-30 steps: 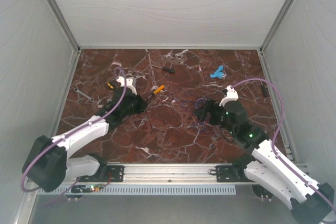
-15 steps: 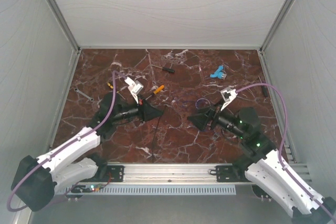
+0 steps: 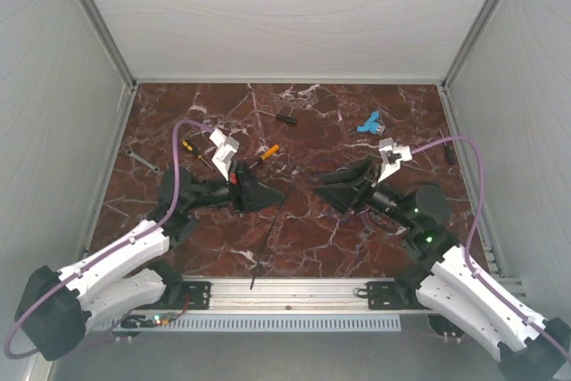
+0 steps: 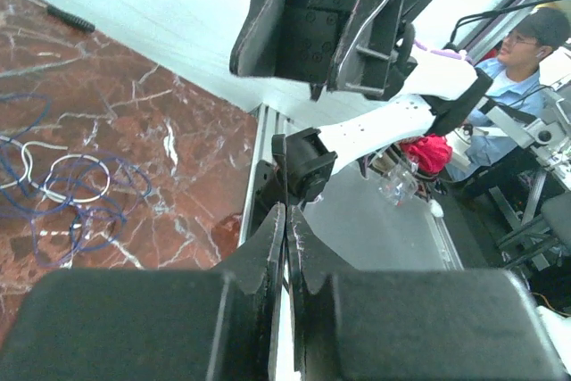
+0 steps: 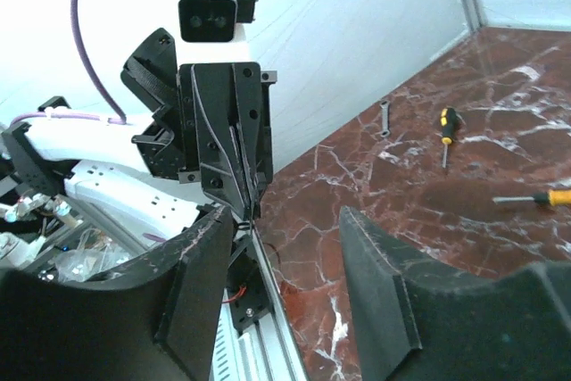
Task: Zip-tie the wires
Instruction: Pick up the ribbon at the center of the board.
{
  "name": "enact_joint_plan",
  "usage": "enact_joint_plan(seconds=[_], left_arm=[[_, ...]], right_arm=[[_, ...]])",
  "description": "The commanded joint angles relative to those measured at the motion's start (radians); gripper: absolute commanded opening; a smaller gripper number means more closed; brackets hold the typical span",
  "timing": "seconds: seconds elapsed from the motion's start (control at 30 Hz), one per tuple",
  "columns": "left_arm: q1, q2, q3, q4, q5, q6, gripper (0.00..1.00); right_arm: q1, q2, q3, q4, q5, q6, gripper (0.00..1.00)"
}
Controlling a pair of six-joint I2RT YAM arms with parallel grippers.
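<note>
The wires (image 4: 64, 192) lie on the marble as a tangle of thin blue and whitish loops, low and left in the left wrist view; the top view does not show them clearly. My left gripper (image 3: 280, 195) points right above mid-table, shut on a thin black zip tie (image 3: 263, 252) that hangs down toward the near rail. In its own wrist view the left gripper (image 4: 286, 211) has its fingers pressed together on the strip. My right gripper (image 3: 318, 186) faces it from the right. Seen from its own wrist, the right gripper (image 5: 285, 216) is open with nothing between its fingers.
An orange-handled screwdriver (image 3: 268, 151), a black-handled screwdriver (image 3: 285, 117), a yellow-handled screwdriver (image 3: 187, 144), a small wrench (image 3: 141, 161) and a blue object (image 3: 368, 122) lie toward the back of the table. White walls enclose three sides. A metal rail (image 3: 285, 292) runs along the near edge.
Both arms swung inward and up, so the grippers now face each other tip to tip. The left lifted the zip tie off the table. The right jaws narrowed but stay open.
</note>
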Motion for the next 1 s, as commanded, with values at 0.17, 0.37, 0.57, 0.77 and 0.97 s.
enact_joint_plan(seconds=[0.17,0.37,0.57,0.77,0.97], left_arm=[[-0.010,0.002,0.041,0.305,-0.036,-0.105,0.00],[-0.010,0.028,0.034,0.400,-0.014,-0.148,0.00],[-0.010,0.032,0.026,0.423,-0.003,-0.150,0.00],[-0.010,0.018,0.023,0.422,0.002,-0.145,0.00],[-0.010,0.007,0.011,0.422,0.001,-0.150,0.00]], right_arm=[[0.129,0.095,0.056,0.263,0.051,-0.043,0.35],[0.202,0.159,0.109,0.257,0.054,-0.109,0.32],[0.242,0.208,0.134,0.287,0.061,-0.122,0.26],[0.272,0.252,0.150,0.309,0.075,-0.120,0.21],[0.301,0.290,0.168,0.324,0.095,-0.113,0.09]])
